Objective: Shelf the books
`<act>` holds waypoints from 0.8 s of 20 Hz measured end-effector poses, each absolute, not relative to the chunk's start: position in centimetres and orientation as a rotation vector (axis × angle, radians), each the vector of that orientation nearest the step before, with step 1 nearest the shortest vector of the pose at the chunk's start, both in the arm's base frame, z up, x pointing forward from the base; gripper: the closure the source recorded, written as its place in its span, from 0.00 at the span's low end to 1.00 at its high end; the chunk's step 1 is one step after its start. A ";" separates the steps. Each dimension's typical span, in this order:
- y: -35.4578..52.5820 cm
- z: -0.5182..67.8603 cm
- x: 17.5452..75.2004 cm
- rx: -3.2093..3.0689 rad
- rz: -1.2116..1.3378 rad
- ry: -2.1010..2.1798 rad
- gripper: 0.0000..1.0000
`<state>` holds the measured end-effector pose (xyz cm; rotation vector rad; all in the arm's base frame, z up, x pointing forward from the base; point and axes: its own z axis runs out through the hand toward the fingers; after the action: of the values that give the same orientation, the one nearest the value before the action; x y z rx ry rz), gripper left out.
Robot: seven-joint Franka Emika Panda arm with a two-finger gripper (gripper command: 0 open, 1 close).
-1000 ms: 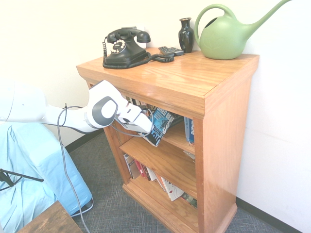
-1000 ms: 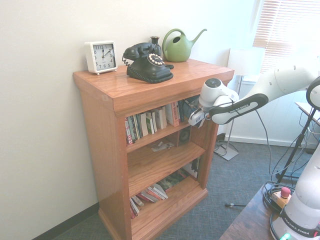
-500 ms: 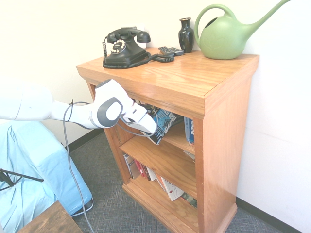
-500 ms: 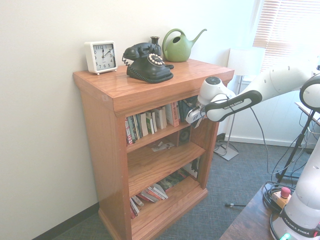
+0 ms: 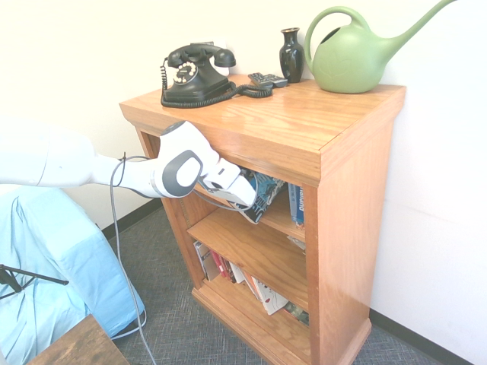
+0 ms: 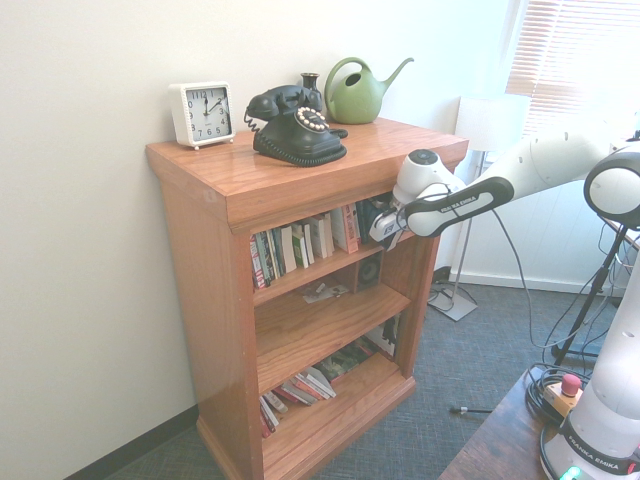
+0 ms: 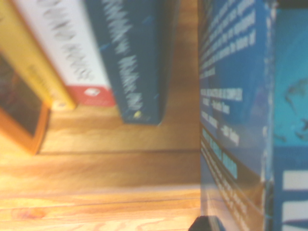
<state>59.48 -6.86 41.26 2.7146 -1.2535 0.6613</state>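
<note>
The book (image 5: 268, 190), a thick paperback with a blue-and-black cover, hangs tilted at the mouth of the top opening of the oak shelf (image 5: 289, 122), partly inside under the top board. My gripper (image 5: 249, 203) is shut on its lower edge, reaching in from the left. From the other side, the gripper (image 6: 384, 228) sits at the right end of the top opening, with the book (image 6: 372, 210) a dark shape behind it. The wrist view shows the book's blue cover (image 7: 236, 120) close by, above the shelf plank (image 7: 96, 168).
A row of upright books (image 6: 300, 240) fills the left of the top opening; three spines (image 7: 130, 62) show in the wrist view. More books (image 5: 243, 277) lean on the bottom plank. A black telephone (image 5: 194, 72), vase (image 5: 291, 53), green watering can (image 5: 350, 53) and clock (image 6: 202, 113) stand on top.
The arm has carried the book to the right and deeper into the top opening, closer under the top board. The gripper has stayed shut on it.
</note>
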 end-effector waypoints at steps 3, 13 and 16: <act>-6.5 41.2 59.7 2.717 0.662 -1.241 1.00; -5.7 41.2 59.8 2.723 0.661 -1.209 0.00; -5.7 41.2 59.8 2.723 0.661 -1.208 0.00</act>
<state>59.81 -5.69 41.15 2.7232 -1.2080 0.6606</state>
